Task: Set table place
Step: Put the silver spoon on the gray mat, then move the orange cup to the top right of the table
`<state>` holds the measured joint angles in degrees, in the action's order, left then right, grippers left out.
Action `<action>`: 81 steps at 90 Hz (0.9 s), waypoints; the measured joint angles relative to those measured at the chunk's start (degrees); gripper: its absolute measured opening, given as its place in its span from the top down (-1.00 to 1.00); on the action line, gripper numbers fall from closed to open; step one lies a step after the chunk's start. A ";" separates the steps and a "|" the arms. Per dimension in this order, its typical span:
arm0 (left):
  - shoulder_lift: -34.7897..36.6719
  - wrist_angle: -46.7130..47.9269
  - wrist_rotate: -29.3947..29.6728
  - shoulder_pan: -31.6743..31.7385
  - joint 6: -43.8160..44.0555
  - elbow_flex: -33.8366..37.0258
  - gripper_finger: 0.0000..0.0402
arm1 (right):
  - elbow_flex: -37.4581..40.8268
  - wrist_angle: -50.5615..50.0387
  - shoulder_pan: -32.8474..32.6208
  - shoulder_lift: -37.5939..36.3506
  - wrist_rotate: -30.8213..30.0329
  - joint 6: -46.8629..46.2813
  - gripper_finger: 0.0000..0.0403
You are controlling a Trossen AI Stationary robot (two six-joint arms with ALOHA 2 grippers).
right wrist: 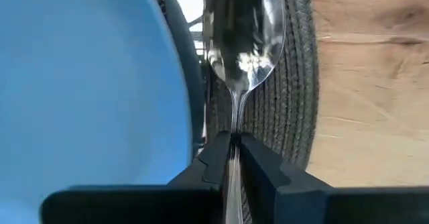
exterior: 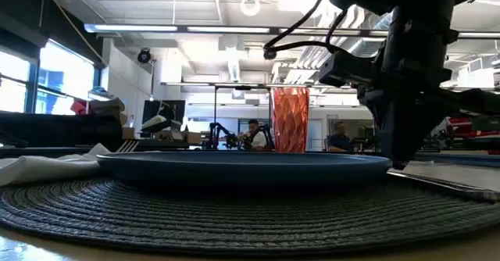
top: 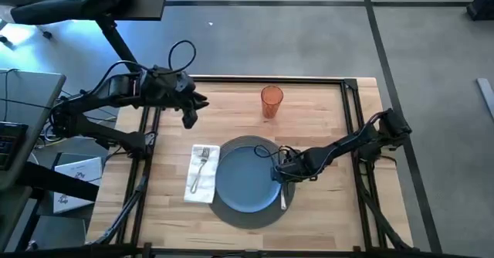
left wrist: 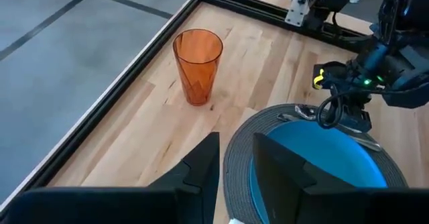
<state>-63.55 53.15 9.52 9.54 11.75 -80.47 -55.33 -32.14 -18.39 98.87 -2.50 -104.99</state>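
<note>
Right wrist view shows the right gripper (right wrist: 232,158) pinching a spoon (right wrist: 241,43) on the placemat (right wrist: 295,63), right of the plate (right wrist: 80,83).

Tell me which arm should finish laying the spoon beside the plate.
The right. Its claw is shut on the spoon, low over the placemat at the blue plate's right edge. The left claw hangs over bare table near the tumbler, holding nothing.

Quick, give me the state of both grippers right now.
Left gripper: open, empty, above the table near the cup.
Right gripper: shut on the spoon, beside the plate.
</note>
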 joint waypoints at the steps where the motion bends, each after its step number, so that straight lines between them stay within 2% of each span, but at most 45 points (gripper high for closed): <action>1: 0.00 0.00 0.00 0.00 0.00 0.00 0.62 | 0.00 0.00 0.00 0.00 -0.01 0.00 0.79; 15: 0.00 0.00 0.00 0.00 0.00 0.00 0.62 | -0.13 -0.47 0.00 0.00 1.40 0.98 0.54; 27: -0.02 0.00 0.02 0.00 0.00 0.00 0.62 | -3.06 -3.49 0.39 -2.01 2.63 6.18 0.40; 35: -0.02 0.00 0.00 0.00 0.00 0.00 0.62 | -6.49 -6.78 1.74 -5.22 -2.24 10.95 0.36; 43: -0.02 -0.01 0.03 0.00 0.00 0.00 0.62 | -9.71 -8.35 4.75 -7.95 -8.22 20.01 0.35; 50: -0.02 -0.08 0.04 0.02 -0.39 0.00 0.62 | -13.13 -7.54 9.15 -9.53 -10.44 32.19 0.35; 59: -0.02 -0.14 0.02 0.01 -2.17 0.00 0.62 | -18.32 -7.57 16.72 -9.58 -10.14 46.01 0.35; 71: -0.02 -0.13 0.04 0.02 -2.86 0.00 0.62 | -24.96 -8.07 28.25 -8.05 -5.38 60.08 0.32; 81: -0.02 -0.03 -0.03 0.00 -2.85 0.00 0.62 | -29.80 -8.99 36.26 -6.48 0.31 70.64 0.18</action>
<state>-63.57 53.11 9.49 9.54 8.90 -80.47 -85.13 -41.13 17.87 92.39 -2.19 -34.35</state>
